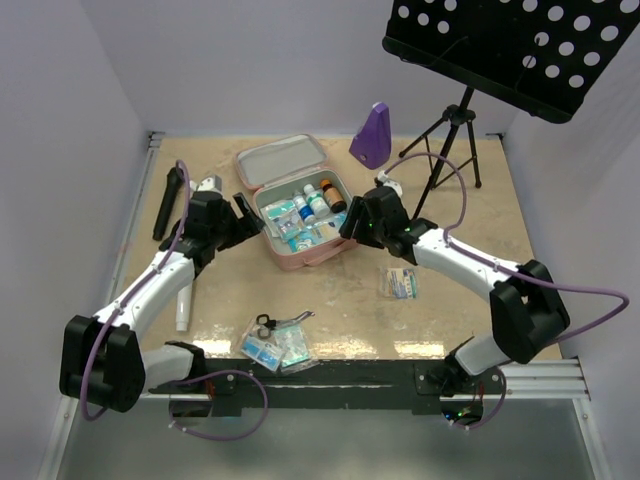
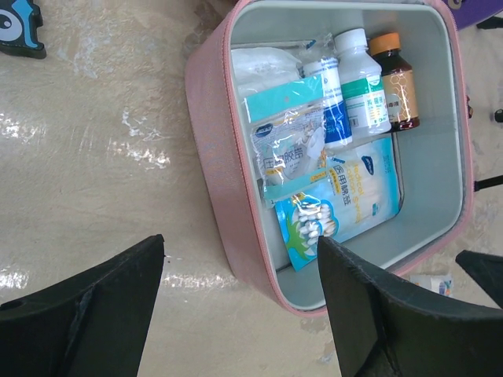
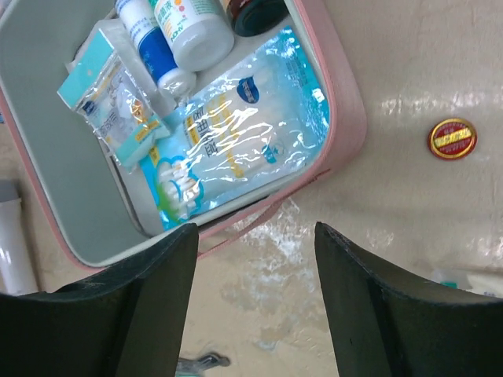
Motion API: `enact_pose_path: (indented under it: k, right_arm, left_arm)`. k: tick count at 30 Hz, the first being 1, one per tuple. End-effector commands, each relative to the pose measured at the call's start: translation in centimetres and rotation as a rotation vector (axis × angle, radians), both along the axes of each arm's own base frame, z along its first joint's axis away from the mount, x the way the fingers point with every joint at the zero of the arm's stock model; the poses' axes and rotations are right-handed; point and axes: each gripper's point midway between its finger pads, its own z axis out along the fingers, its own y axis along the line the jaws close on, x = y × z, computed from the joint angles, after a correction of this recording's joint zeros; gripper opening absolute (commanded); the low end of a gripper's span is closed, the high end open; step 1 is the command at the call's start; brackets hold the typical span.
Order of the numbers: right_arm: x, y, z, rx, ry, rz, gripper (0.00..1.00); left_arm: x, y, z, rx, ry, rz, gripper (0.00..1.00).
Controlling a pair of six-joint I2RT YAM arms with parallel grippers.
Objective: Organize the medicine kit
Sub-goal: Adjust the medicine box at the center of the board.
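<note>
Now, your left gripper (image 2: pixel 242 243) has its two black fingers (image 2: pixel 94 306) standing wide apart, and beyond them you see the open medicine kit (image 1: pixel 308 259), a pink rounded-corner zip case with a pale grey lining. Your right gripper (image 3: pixel 255 229) also shows its fingers (image 3: pixel 369 306) parted, framing the kit's near right corner and a strip of bare table; whether either gripper touches the case, you cannot tell.

The kit sits in the middle of the beige table (image 1: pixel 480 220), between the two grippers, its lid (image 1: pixel 283 160) lying open toward the far left. Inside, along the far wall, lie a white plastic bottle (image 2: pixel 363 86) with a green label, a brown amber bottle (image 2: pixel 397 90) with an orange cap just right of it, and a blue-and-white bottle (image 2: pixel 334 102) to its left. A blue cotton swab packet (image 2: pixel 338 200) lies flat on the near side, with clear sachets (image 2: pixel 287 149) to its left.

Outside the kit, a round red-and-gold disc (image 3: pixel 452 138) lies on the table to the right. A small flat packet (image 1: pixel 399 283) rests near the right arm, and sealed packets (image 1: pixel 275 345) sit at the near edge. A white tube (image 1: pixel 185 300) and a black cylinder (image 1: pixel 168 203) lie on the left. At the far side stand a purple metronome-shaped object (image 1: pixel 372 135) and a black perforated music stand (image 1: pixel 520 45).
</note>
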Motion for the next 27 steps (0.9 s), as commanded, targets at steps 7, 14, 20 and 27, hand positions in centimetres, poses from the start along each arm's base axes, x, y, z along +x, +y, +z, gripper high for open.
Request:
enact_pose_path:
  k: [7,14,20,27]
  right_arm:
    - [0.0,1.9,1.7,0.243,0.042,-0.121,0.68]
    - [0.3,3.4,-1.2,0.257,0.133,-0.115,0.67]
    - [1.1,3.3,-2.8,0.184,0.144,-0.116,0.65]
    - [1.4,2.7,-3.8,0.060,0.131,-0.046,0.47]
  left_arm:
    - [0.9,-0.1,2.8,-0.049,-0.100,0.023,0.83]
    - [0.4,0.1,2.4,-0.045,-0.098,0.023,0.83]
    - [0.2,-0.1,1.9,-0.052,-0.088,0.011,0.83]
    - [0.1,-0.3,1.8,-0.054,-0.086,0.003,0.83]
